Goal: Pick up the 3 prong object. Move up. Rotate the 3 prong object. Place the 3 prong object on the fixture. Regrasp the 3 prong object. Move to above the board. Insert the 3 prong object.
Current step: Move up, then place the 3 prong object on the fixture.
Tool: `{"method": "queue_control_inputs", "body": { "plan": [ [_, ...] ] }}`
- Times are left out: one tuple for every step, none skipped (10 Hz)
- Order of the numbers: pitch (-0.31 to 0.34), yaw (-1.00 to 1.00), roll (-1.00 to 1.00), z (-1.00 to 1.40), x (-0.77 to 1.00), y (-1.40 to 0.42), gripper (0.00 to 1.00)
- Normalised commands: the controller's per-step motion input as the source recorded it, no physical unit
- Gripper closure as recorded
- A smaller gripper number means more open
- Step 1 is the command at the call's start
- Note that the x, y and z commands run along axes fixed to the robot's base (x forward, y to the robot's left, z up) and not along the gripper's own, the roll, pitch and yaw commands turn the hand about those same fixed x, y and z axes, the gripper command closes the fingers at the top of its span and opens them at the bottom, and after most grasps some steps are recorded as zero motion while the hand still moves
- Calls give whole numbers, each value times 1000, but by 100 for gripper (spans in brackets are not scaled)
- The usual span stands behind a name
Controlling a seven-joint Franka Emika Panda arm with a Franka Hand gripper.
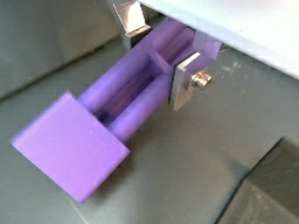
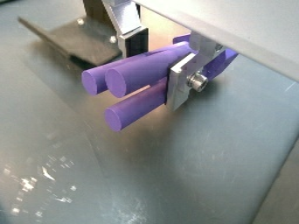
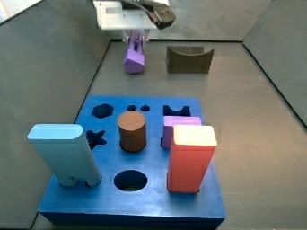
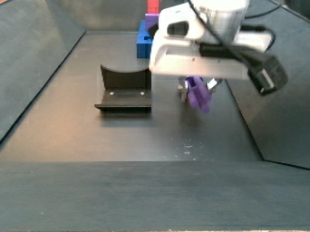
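Note:
The 3 prong object (image 1: 111, 109) is a long purple peg with a square end plate; its three round prongs show in a wrist view (image 2: 126, 83). My gripper (image 1: 158, 51) is shut on it, one silver finger (image 2: 183, 80) on each side. In both side views the gripper (image 3: 135, 38) holds the peg (image 3: 135, 56) upright near the floor, beside the fixture (image 3: 188, 59). I cannot tell whether the peg touches the floor. The gripper (image 4: 200, 83), peg (image 4: 198, 94) and fixture (image 4: 123, 89) also show from the opposite side. The blue board (image 3: 108, 112) lies nearer the camera.
On the board stand a light blue block (image 3: 60, 151), a brown cylinder (image 3: 132, 133), a red block (image 3: 192, 157) and a short lilac block (image 3: 182, 120). Grey walls enclose the floor. The fixture also shows in a wrist view (image 2: 65, 39).

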Motion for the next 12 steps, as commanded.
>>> {"method": "queue_control_inputs", "body": {
  "plan": [
    [46,9,-34,215,-17,-6,100],
    [0,0,0,1000,0,0,100],
    [-8,1,-2,1000,7,3,100],
    [8,2,-9,1000,-2,-1,100],
    [17,5,-16,1000,-5,-2,100],
    [24,7,-23,1000,-9,-4,100],
    [27,11,-32,1000,-12,-8,100],
    [29,13,-39,1000,-16,-11,100],
    [30,13,-46,1000,-18,-13,100],
    [32,14,-55,878,-14,-13,100],
    [36,14,-62,716,-8,-13,100],
    [43,14,-69,554,-2,-11,100]
  ]
}}
